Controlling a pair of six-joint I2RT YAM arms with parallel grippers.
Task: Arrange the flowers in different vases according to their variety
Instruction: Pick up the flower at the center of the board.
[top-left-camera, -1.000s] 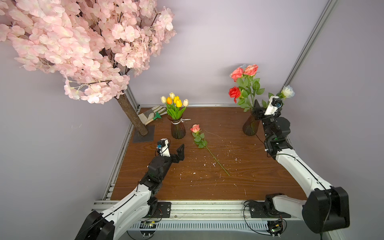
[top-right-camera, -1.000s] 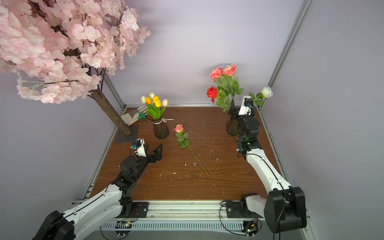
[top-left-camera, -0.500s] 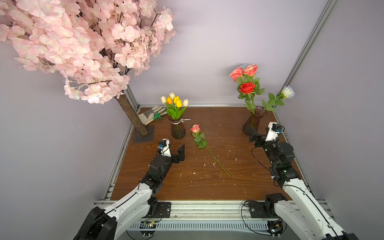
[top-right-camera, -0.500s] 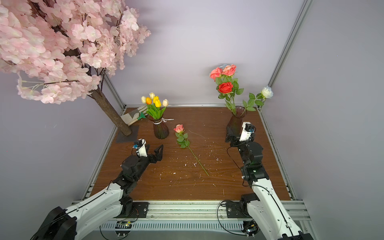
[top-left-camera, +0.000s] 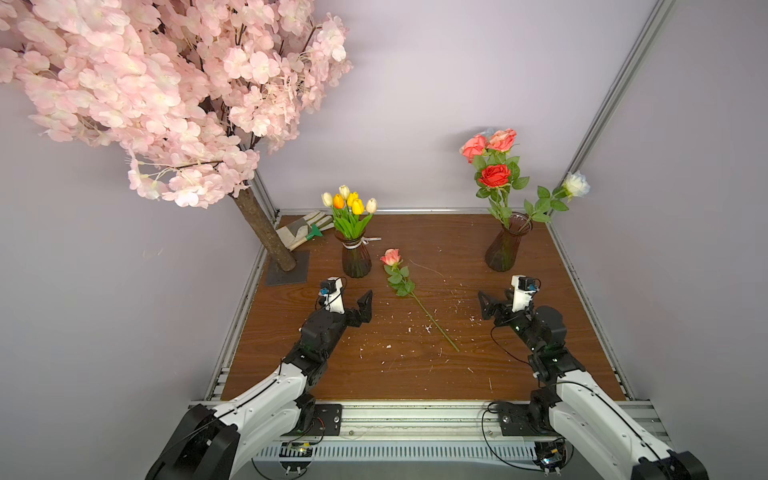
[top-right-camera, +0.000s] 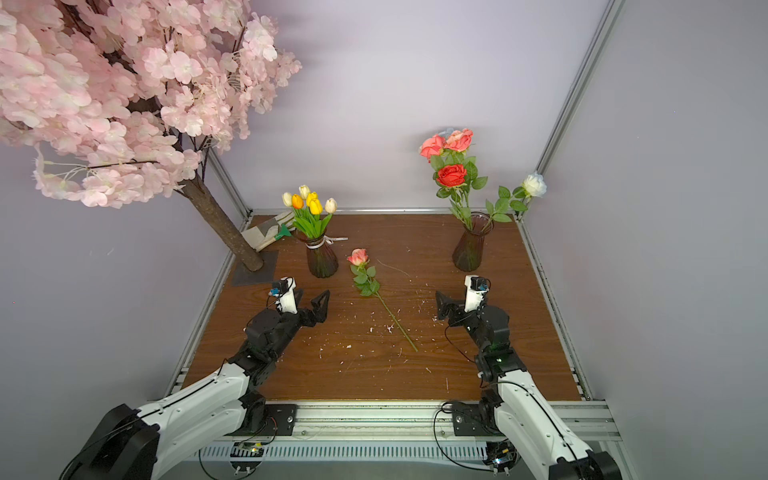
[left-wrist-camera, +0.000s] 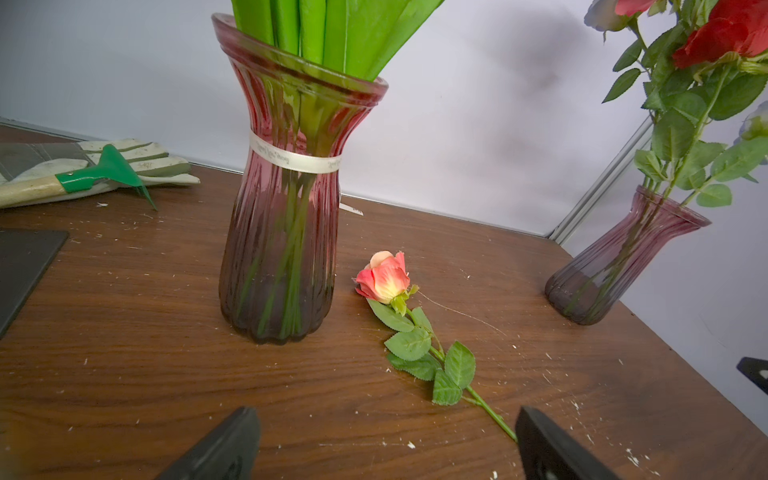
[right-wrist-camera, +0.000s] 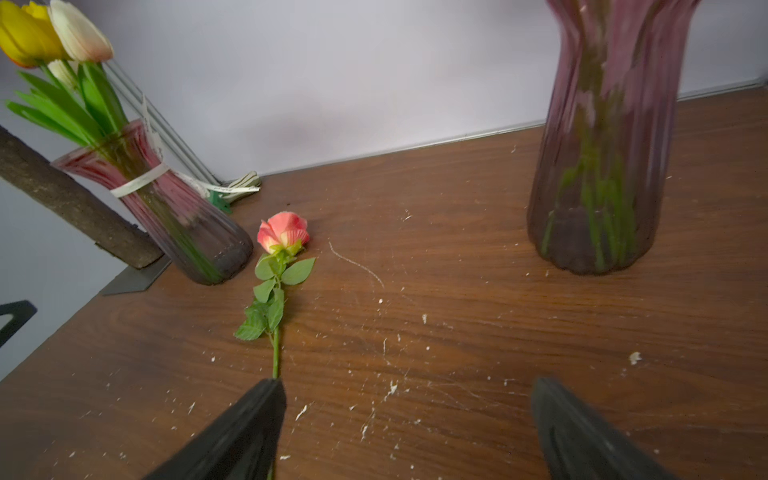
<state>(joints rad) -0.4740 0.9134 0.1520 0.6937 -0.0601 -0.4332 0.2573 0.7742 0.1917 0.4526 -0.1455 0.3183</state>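
Right wrist: tulips in ribboned vase.

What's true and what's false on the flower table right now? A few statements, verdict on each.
1. A pink rose lies flat on the table, between the two vases. True.
2. The white rose stands in the plain vase, along with the red rose. True.
3. The tulips stand in the plain vase. False: they stand in the ribboned vase, which has a white band round its neck.
4. The right gripper holds a rose. False: it is open and empty.
5. The left gripper is shut. False: it is open and holds nothing.
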